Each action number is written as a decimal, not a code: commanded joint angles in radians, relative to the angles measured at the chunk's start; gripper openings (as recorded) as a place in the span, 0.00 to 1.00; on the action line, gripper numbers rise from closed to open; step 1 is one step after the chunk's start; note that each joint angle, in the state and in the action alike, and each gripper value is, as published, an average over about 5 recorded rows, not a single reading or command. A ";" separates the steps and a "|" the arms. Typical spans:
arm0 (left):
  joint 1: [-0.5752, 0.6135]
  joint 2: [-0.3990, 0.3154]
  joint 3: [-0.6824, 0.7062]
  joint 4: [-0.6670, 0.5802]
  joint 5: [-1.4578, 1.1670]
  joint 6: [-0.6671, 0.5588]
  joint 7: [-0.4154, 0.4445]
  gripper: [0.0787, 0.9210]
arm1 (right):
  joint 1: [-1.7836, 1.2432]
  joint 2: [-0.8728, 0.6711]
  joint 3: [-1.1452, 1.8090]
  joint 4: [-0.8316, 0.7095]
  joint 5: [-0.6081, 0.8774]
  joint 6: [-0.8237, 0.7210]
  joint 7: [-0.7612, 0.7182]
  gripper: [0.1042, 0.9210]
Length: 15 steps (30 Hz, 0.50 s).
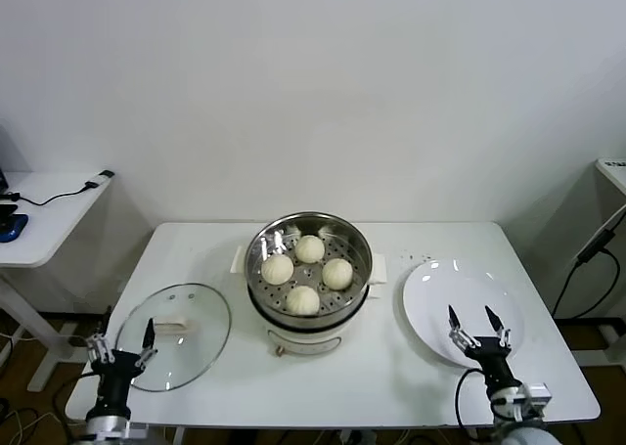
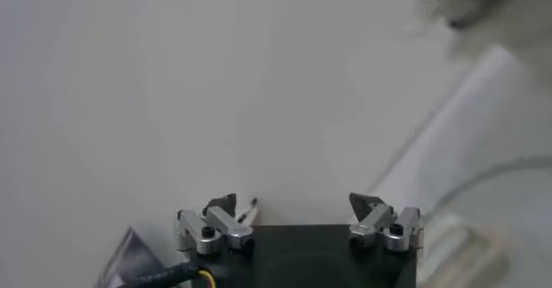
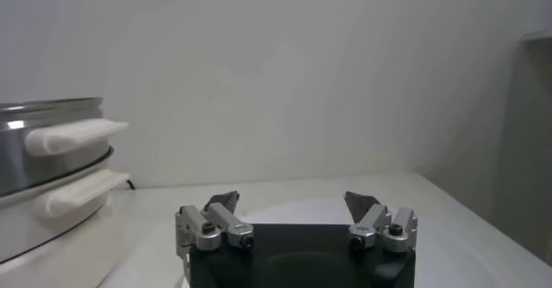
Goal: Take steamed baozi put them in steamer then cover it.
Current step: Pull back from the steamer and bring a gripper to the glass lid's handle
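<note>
At the near edge of the white worktop (image 1: 196, 244), the left gripper (image 1: 121, 345) hovers over the near-left rim of a round glass lid (image 1: 173, 335), its jaws spread wide and holding nothing. The lid lies flat on the worktop at the left, with its pale handle (image 1: 170, 323) just beyond the jaws. At the near right, the right gripper (image 1: 476, 326) stands with its jaws equally wide and empty, above the near part of a flat white plate (image 1: 440, 289). In the right wrist view the same right gripper (image 3: 293, 203) shows its two dark fingertips (image 3: 222, 201) well apart, with the plate's rim ahead and the steamer's white side handles off to one side.

Farther back, between lid and plate at the middle of the worktop, sits the steamer (image 1: 309, 284), a shiny steel pot on a white base, uncovered. The four steamed baozi (image 1: 307, 274) rest inside its perforated basket, set in a loose diamond. They lie well apart from both sets of jaws, beyond and to the right of the left gripper, beyond and to the left of the right one.

A plain white wall closes the scene behind.
</note>
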 commanded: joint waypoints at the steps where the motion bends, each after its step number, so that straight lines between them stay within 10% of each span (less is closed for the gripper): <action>1: -0.079 0.058 0.016 0.265 0.452 0.023 -0.097 0.88 | -0.065 0.059 0.049 0.034 -0.023 0.027 0.003 0.88; 15: -0.205 0.005 0.050 0.317 0.519 0.094 -0.090 0.88 | -0.078 0.065 0.066 0.055 -0.013 0.026 0.006 0.88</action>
